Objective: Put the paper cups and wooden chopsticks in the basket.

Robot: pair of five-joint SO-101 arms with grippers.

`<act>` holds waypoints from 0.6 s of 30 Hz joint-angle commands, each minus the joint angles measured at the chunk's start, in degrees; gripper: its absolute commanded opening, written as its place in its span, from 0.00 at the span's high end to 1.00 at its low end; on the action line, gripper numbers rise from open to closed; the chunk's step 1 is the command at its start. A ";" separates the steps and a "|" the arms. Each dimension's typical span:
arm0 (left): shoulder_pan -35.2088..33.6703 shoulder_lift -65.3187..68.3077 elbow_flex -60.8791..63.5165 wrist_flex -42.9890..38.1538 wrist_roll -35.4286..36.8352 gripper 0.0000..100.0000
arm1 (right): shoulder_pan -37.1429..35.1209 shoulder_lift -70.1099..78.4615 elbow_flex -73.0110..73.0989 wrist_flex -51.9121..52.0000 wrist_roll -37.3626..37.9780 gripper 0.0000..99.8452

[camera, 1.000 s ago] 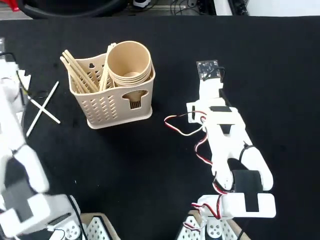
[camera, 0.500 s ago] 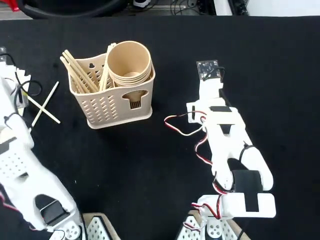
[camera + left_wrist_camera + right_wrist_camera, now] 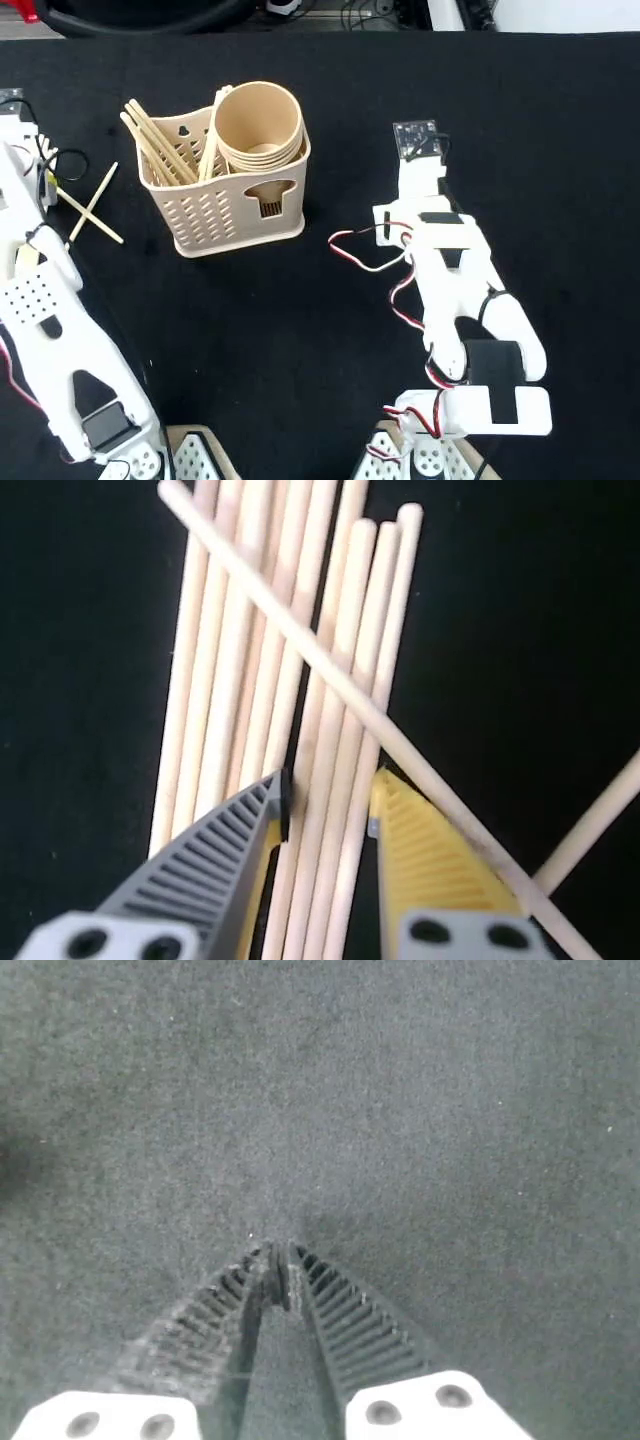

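Leftward of the basket (image 3: 215, 215) — left tool (image 3: 330, 785), parted, straddles chopsticks (image 3: 340, 630).

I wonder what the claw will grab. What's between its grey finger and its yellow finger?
In the left wrist view, about three wooden chopsticks from the pile lie between the fingers of the open left gripper.

Got basket (image 3: 200, 215) left of centre on black table (image 3: 560, 150), with stacked paper cups (image 3: 258, 120) in one side and bundled chopsticks (image 3: 158, 150) leaning in the other. Seeing two loose chopsticks (image 3: 92, 210) crossed just beside it, one end meeting left arm (image 3: 50, 330). Reading right arm (image 3: 450, 270) as stretched out, well apart from basket.
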 commanded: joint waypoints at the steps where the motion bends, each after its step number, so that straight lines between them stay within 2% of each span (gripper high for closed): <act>1: 1.89 8.44 -11.74 5.19 -3.08 0.88 | -0.79 -0.22 -3.12 0.18 0.53 0.99; 5: 2.42 14.15 -20.97 11.87 -7.03 0.95 | -0.79 -0.22 -3.12 0.18 0.53 0.99; 9: 2.42 19.25 -29.49 16.88 -7.21 0.97 | -0.79 -0.22 -3.12 0.18 0.53 0.99; 18: 2.42 16.53 -29.67 18.02 -6.24 0.97 | -0.79 -0.22 -3.12 0.18 0.53 0.99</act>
